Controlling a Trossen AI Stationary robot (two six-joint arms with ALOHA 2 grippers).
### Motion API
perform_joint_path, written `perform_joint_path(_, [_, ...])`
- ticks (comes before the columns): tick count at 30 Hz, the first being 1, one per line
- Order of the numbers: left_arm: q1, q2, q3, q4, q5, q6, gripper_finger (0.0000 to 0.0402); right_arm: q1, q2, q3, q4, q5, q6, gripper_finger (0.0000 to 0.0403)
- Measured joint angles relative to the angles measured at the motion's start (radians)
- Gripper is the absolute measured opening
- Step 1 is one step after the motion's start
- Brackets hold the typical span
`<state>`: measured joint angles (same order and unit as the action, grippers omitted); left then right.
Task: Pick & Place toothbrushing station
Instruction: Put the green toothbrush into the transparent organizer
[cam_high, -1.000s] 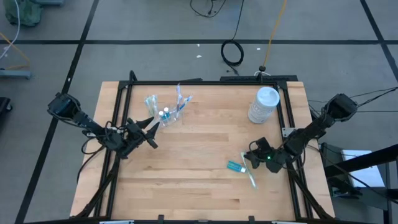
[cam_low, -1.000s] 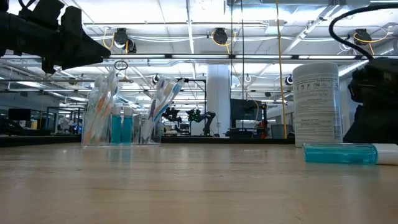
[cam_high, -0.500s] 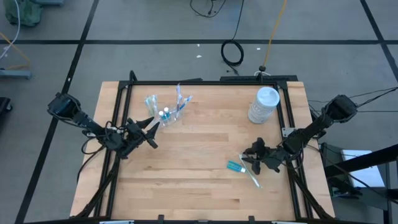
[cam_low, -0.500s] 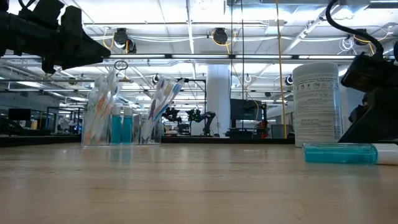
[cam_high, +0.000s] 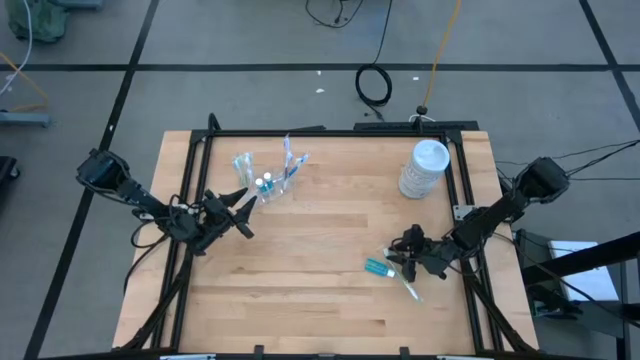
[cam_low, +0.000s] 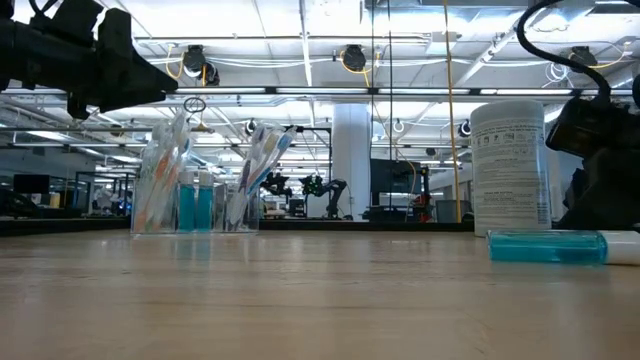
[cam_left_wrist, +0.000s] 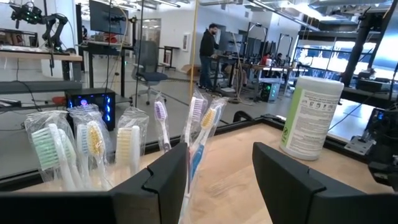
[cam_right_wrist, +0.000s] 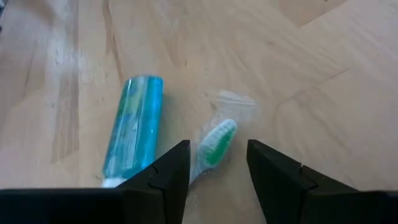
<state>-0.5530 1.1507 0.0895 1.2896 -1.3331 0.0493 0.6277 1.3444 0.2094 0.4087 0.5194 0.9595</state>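
A clear cup (cam_high: 266, 178) at the far left of the table holds wrapped toothbrushes (cam_left_wrist: 163, 122) and teal tubes (cam_low: 195, 205). My left gripper (cam_high: 242, 212) stands open just near-left of it, pointing level at the brushes and touching nothing. Near the table's right side a loose teal tube (cam_right_wrist: 134, 127) and a wrapped green-headed toothbrush (cam_right_wrist: 216, 143) lie flat on the wood. My right gripper (cam_high: 402, 258) hangs open over them, slanting down. In the right wrist view the brush head lies between its two fingers, apart from both.
A tall white lidded container (cam_high: 424, 168) stands at the far right, behind my right arm. A black frame (cam_high: 330, 131) runs along the table's edges. Bare wood lies between the cup and the loose tube.
My right gripper has rolled about its own line and tipped further down over the loose toothbrush and tube, shifting slightly toward them. The tube and the cup have stayed in place, but the loose brush has turned a little.
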Motion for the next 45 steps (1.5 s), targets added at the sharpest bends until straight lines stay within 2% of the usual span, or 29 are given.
perform_joint_path(4, [0.0, 0.0, 0.0, -0.003, 0.0, -0.001, 0.0189, 0.0, 0.046, 0.0, 0.045, 0.019, -0.01, 0.0131])
perform_joint_path(13, [0.001, 0.0, 0.0, -0.003, 0.0, -0.002, 0.0189, -0.012, 0.05, -0.003, 0.154, -0.011, -0.144, 0.0021])
perform_joint_path(15, [0.004, 0.0, 0.0, -0.004, 0.0, -0.002, 0.0189, -0.029, 0.046, -0.003, 0.182, 0.02, -0.172, 0.0006])
perform_joint_path(17, [0.004, 0.0, 0.0, -0.004, 0.0, -0.002, 0.0189, -0.052, 0.038, -0.003, 0.233, 0.066, -0.214, 0.0006])
perform_joint_path(21, [0.004, 0.0, 0.0, -0.004, -0.001, -0.002, 0.0189, -0.126, 0.018, -0.003, 0.434, 0.104, -0.388, 0.0003])
perform_joint_path(25, [0.004, 0.0, 0.0, -0.003, 0.0, -0.002, 0.0189, -0.216, 0.018, 0.006, 0.786, 0.102, -0.637, 0.0001])
perform_joint_path(27, [0.004, 0.0, 0.0, -0.004, -0.001, -0.002, 0.0189, -0.264, 0.018, 0.037, 0.876, 0.062, -0.768, 0.0001])
perform_joint_path(29, [0.004, 0.0, 0.0, -0.003, -0.001, -0.002, 0.0189, -0.315, 0.018, 0.097, 0.889, -0.028, -0.863, 0.0001])
perform_joint_path(33, [0.004, 0.0, 0.0, -0.004, 0.0, -0.002, 0.0189, -0.404, 0.065, 0.299, 0.76, -0.274, -0.938, 0.0001])
perform_joint_path(36, [0.004, 0.0, 0.0, -0.004, 0.002, -0.01, 0.0189, -0.445, 0.137, 0.469, 0.688, -0.384, -1.007, 0.0])
perform_joint_path(39, [0.005, 0.0, 0.0, -0.003, 0.108, -0.029, 0.0189, -0.474, 0.2, 0.592, 0.623, -0.447, -1.033, 0.0])
perform_joint_path(42, [0.013, 0.0, 0.0, 0.01, 0.338, -0.046, 0.0189, -0.499, 0.247, 0.656, 0.532, -0.473, -1.015, 0.0])
perform_joint_path(45, [0.051, 0.002, 0.03, -0.012, 0.535, -0.124, 0.0189, -0.512, 0.287, 0.665, 0.525, -0.473, -0.982, 0.0])
